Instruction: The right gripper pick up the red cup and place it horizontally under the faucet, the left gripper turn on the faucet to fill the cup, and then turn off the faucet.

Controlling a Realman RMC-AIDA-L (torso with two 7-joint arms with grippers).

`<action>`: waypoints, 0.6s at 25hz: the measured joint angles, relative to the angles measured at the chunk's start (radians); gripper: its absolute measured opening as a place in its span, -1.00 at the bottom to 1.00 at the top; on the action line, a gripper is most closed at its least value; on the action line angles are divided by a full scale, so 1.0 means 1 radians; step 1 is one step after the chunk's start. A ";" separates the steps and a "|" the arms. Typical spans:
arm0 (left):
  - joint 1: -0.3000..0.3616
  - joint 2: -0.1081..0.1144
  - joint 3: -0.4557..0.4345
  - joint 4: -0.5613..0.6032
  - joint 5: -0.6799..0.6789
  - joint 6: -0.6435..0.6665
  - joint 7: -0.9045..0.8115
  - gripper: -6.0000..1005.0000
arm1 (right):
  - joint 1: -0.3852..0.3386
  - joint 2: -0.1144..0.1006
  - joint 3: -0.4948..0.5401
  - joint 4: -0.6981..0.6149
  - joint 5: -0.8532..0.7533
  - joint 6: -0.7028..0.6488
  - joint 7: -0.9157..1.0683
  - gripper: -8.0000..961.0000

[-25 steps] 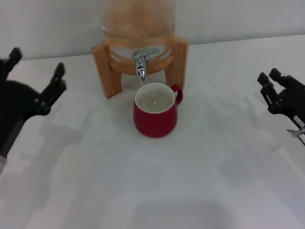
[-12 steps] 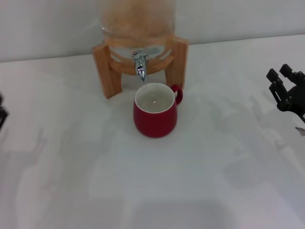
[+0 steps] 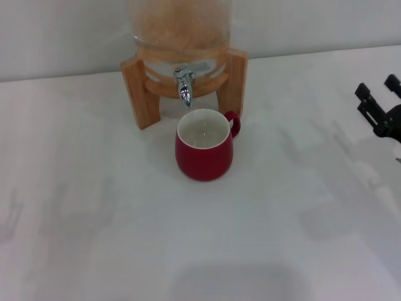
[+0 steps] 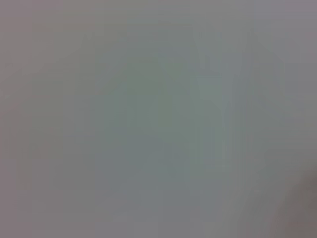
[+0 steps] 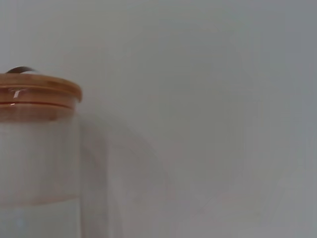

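The red cup (image 3: 204, 152) stands upright on the white table, right under the chrome faucet (image 3: 185, 86), with its handle to the right and liquid inside. The faucet juts from a glass dispenser on a wooden stand (image 3: 139, 93). My right gripper (image 3: 378, 105) is at the far right edge of the head view, well away from the cup, its fingers spread and empty. My left gripper is out of view. The left wrist view shows only a blank grey surface.
The white table (image 3: 200, 238) runs to a pale wall behind. The right wrist view shows the glass dispenser jar with its wooden lid (image 5: 39, 89) against the wall.
My left gripper has drawn back leftward out of the head view. My right gripper has moved farther right toward the frame's edge. The cup and faucet have not moved.
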 joint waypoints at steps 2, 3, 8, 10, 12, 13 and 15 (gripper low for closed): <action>0.007 0.001 -0.002 -0.001 -0.003 0.006 -0.007 0.75 | 0.001 0.001 0.011 0.000 0.008 0.002 0.000 0.26; 0.010 0.001 -0.002 -0.001 -0.006 0.008 -0.009 0.75 | 0.001 0.002 0.013 0.000 0.009 0.002 0.000 0.30; 0.019 0.002 -0.005 -0.003 -0.021 0.028 -0.011 0.75 | -0.001 0.002 0.045 0.000 0.010 -0.011 0.002 0.52; 0.019 0.003 -0.008 -0.003 -0.027 0.031 -0.014 0.75 | -0.001 0.002 0.050 0.000 0.010 -0.013 0.003 0.61; 0.015 0.004 -0.019 -0.004 -0.035 0.032 -0.021 0.75 | -0.002 0.002 0.051 0.000 0.010 -0.016 0.012 0.68; 0.012 0.004 -0.023 -0.005 -0.036 0.032 -0.025 0.75 | -0.002 0.002 0.051 0.000 0.010 -0.018 0.017 0.71; 0.002 0.003 -0.041 -0.024 -0.045 0.060 -0.039 0.75 | -0.001 0.001 0.052 0.000 0.016 -0.023 0.025 0.76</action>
